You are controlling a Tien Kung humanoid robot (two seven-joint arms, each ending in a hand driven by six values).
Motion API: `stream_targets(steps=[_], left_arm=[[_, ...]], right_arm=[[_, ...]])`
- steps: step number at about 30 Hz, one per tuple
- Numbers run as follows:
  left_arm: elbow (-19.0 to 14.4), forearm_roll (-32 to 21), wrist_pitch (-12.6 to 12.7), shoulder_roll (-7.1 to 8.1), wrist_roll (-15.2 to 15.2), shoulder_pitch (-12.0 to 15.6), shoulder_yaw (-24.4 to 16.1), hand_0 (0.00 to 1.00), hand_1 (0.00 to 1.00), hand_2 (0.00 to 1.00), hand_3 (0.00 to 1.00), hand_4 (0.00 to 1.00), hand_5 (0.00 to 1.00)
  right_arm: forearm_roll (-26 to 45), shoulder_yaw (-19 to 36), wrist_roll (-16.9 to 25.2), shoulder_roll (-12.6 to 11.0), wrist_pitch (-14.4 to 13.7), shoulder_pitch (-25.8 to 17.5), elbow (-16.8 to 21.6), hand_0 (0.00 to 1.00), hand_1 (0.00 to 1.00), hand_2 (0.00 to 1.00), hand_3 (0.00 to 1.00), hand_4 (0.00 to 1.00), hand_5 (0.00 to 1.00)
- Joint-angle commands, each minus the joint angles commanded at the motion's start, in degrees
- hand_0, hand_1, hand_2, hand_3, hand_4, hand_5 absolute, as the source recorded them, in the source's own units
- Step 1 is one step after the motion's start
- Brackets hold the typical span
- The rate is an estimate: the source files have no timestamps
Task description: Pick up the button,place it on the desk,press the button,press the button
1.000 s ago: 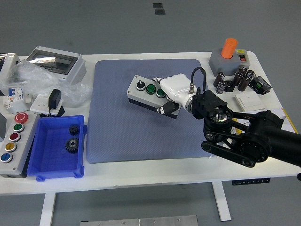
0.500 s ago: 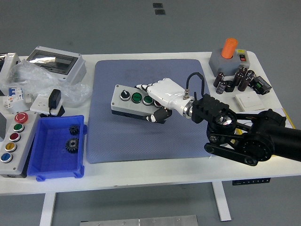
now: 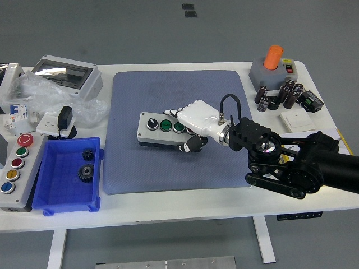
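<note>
A grey button box (image 3: pixel 158 128) with one black knob and two green buttons lies on the blue-grey mat (image 3: pixel 146 162), near its middle. My right hand (image 3: pixel 189 126), white with black fingertips, is shut on the box's right end, fingers over the top and thumb at the front side. The black right arm (image 3: pixel 297 165) reaches in from the right edge. The left arm is out of view.
A blue bin (image 3: pixel 59 193) with two gears stands at the front left. A grey control box (image 3: pixel 15 168) with coloured buttons lies left of it. A clear-lidded enclosure (image 3: pixel 67 75), plastic bags and a socket are at the back left. An orange-capped unit (image 3: pixel 272 67) and capacitors (image 3: pixel 280 95) are at the back right.
My right hand has carried the button box a little left and lowered it flat to the mat's middle, still holding its right end.
</note>
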Motion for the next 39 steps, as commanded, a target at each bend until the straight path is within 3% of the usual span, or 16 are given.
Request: stream_targets(steps=[10,11,16,17,22,23,28,29,34,35,39], left_arm=[[0.0,0.21,-0.01,0.05,0.06,-0.07,-0.23,0.587,0.554,0.53,0.587,0.545,0.218],[0.0,0.25,-0.02,0.06,0.05,-0.09,-0.27,0.587,0.554,0.53,0.586,0.546,0.219],[0.0,0.4,-0.21,0.13,-0.01,-0.1,-0.51,0.587,0.554,0.53,0.586,0.546,0.219],[0.0,0.42,-0.25,0.14,-0.01,-0.09,-0.55,0.587,0.553,0.529,0.587,0.544,0.218],[0.0,0.5,-0.56,0.17,-0.17,-0.08,-0.77,0.587,0.553,0.529,0.587,0.544,0.218],[0.0,0.48,-0.63,0.18,-0.21,-0.08,-0.79,0.587,0.552,0.528,0.585,0.542,0.219],[0.0,0.52,-0.97,0.2,-0.39,-0.01,-1.01,0.587,0.552,0.528,0.585,0.542,0.219],[0.0,0.53,-1.04,0.19,-0.44,0.0,-1.05,0.587,0.549,0.527,0.583,0.536,0.213],[0.0,0.58,-1.35,0.19,-0.66,-0.08,-1.24,0.587,0.549,0.527,0.583,0.536,0.213],[0.0,0.6,-1.43,0.2,-0.71,-0.1,-1.28,0.587,0.546,0.524,0.58,0.525,0.206],[0.0,0.55,-1.83,0.25,-0.9,-0.11,-1.42,0.587,0.546,0.524,0.58,0.525,0.206]], right_arm=[[-0.21,-0.02,-1.04,0.39,3.45,0.38,-0.34,0.552,0.569,0.447,0.543,0.066,0.002],[0.15,-0.03,-1.07,0.39,3.78,0.43,-0.35,0.574,0.607,0.502,0.555,0.071,0.002],[1.9,0.06,-1.4,0.22,5.57,0.86,-0.19,0.574,0.607,0.502,0.555,0.071,0.002],[2.07,0.08,-1.44,0.19,5.79,0.94,-0.19,0.632,0.661,0.649,0.624,0.09,0.002],[2.09,0.09,-1.73,0.07,6.7,1.26,-0.41,0.632,0.661,0.649,0.624,0.09,0.002],[2.02,0.09,-1.83,0.06,6.85,1.3,-0.43,0.674,0.673,0.69,0.696,0.148,0.002],[1.59,0.13,-2.35,0.01,7.75,1.53,-0.38,0.674,0.673,0.69,0.696,0.148,0.002],[1.66,0.13,-2.4,0.0,7.98,1.6,-0.4,0.696,0.675,0.719,0.766,0.385,0.002],[2.42,0.19,-2.35,-0.07,8.66,1.87,-0.58,0.696,0.675,0.719,0.766,0.385,0.002],[2.55,0.22,-2.32,-0.08,8.76,1.91,-0.61,0.718,0.696,0.79,0.917,0.499,0.002],[2.96,0.31,-2.26,-0.15,9.31,2.05,-0.67,0.718,0.696,0.79,0.917,0.499,0.002]])
